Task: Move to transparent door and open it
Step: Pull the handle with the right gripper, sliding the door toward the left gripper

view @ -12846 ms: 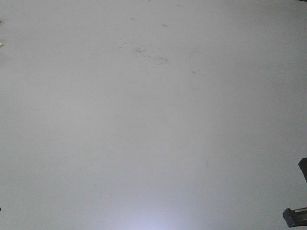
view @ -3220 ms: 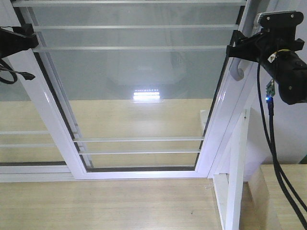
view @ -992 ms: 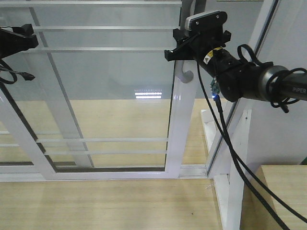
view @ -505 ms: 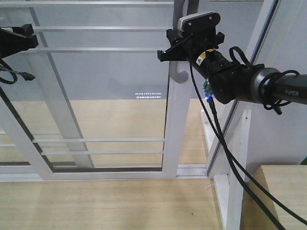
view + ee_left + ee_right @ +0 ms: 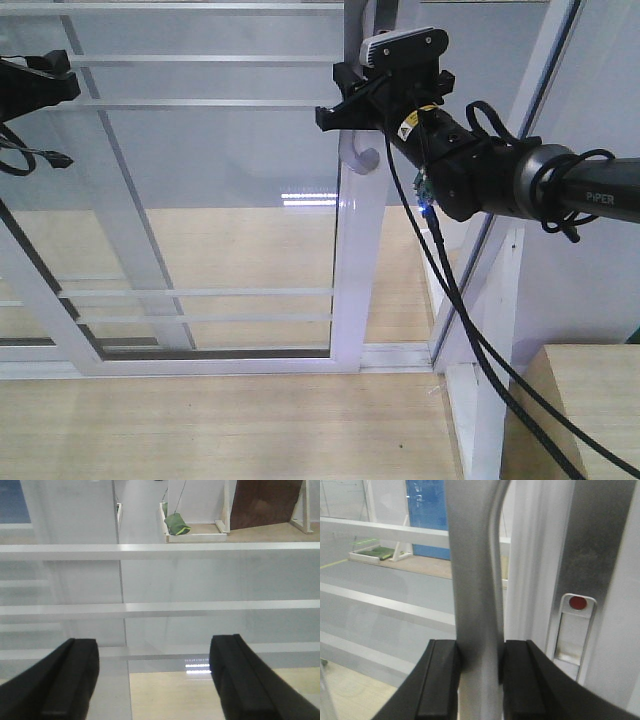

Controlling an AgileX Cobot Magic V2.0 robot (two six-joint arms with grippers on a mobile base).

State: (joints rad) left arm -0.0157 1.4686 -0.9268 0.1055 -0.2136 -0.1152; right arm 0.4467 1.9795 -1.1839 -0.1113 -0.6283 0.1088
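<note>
The right gripper [image 5: 477, 667] is pinching the curved handle [image 5: 472, 580] tight between its jaws. The handle is sitting on the right stile of the transparent door [image 5: 349, 280], whose edge is standing well apart from the white post [image 5: 497, 330], leaving an open gap between them. The left gripper [image 5: 154, 680] is hanging spread wide before the door, holding nothing.

Bright, soft, perhaps hazy; glare on transparent door [image 5: 220, 170].
</note>
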